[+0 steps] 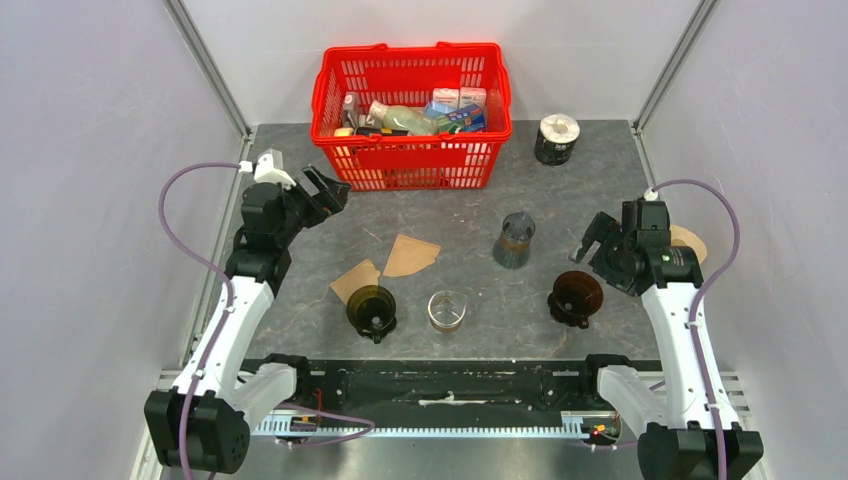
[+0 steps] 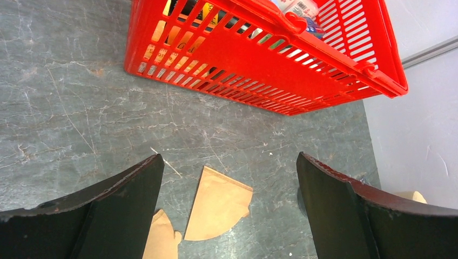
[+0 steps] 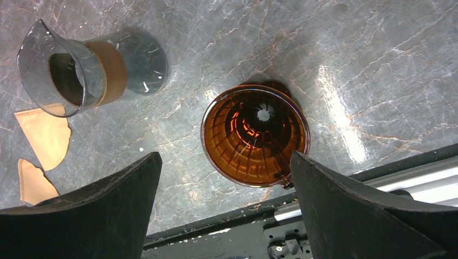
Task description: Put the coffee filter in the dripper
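Top external shows left gripper (image 1: 331, 189) and right gripper (image 1: 594, 244) spread wide, a filter (image 1: 410, 255) flat on the table (image 1: 450, 205). Only right wrist looks into the ribbed amber dripper (image 3: 255, 135).

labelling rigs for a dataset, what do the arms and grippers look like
The left arm and right arm have white links with black joints and bases. A purple cable loops along each. The left gripper and right gripper are black, with broad tapering fingers.

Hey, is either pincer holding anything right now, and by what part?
Nothing is held: the left pincer and right pincer are both open and empty.
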`<action>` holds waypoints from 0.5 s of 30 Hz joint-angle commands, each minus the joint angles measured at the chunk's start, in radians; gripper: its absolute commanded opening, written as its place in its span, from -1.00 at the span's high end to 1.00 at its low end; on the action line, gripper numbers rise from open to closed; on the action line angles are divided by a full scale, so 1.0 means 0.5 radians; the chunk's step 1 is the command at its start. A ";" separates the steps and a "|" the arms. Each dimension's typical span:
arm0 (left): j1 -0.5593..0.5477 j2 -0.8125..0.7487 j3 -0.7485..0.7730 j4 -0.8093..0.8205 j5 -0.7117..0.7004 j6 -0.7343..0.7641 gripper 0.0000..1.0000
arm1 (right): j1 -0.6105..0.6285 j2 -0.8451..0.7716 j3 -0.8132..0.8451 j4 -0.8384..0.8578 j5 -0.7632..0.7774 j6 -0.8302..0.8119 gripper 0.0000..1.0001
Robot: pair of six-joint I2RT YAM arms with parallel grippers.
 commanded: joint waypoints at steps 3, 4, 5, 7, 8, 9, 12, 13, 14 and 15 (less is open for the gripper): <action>-0.005 0.040 0.013 0.085 0.043 0.080 -1.00 | 0.000 -0.038 -0.020 -0.115 0.188 0.121 -0.94; -0.005 0.048 0.013 0.086 0.047 0.078 -1.00 | 0.000 -0.034 -0.035 -0.141 0.227 0.170 -0.94; -0.006 0.053 0.013 0.088 0.047 0.075 -1.00 | 0.000 -0.020 -0.050 -0.171 0.278 0.225 -0.94; -0.005 0.064 0.012 0.088 0.062 0.078 -1.00 | -0.003 0.021 -0.075 -0.206 0.331 0.304 -0.94; -0.005 0.070 0.012 0.088 0.069 0.075 -1.00 | -0.003 0.038 -0.094 -0.209 0.326 0.329 -0.94; -0.005 0.073 0.012 0.090 0.076 0.080 -1.00 | -0.006 0.065 -0.112 -0.201 0.312 0.357 -0.94; -0.005 0.077 0.006 0.088 0.080 0.079 -1.00 | -0.030 0.126 -0.183 -0.170 0.308 0.403 -0.94; -0.005 0.073 0.005 0.088 0.080 0.086 -1.00 | -0.039 0.140 -0.214 -0.151 0.308 0.405 -0.94; -0.006 0.073 0.003 0.088 0.080 0.087 -1.00 | -0.051 0.144 -0.243 -0.132 0.315 0.408 -0.93; -0.005 0.072 0.000 0.088 0.080 0.087 -1.00 | -0.057 0.149 -0.268 -0.116 0.323 0.417 -0.92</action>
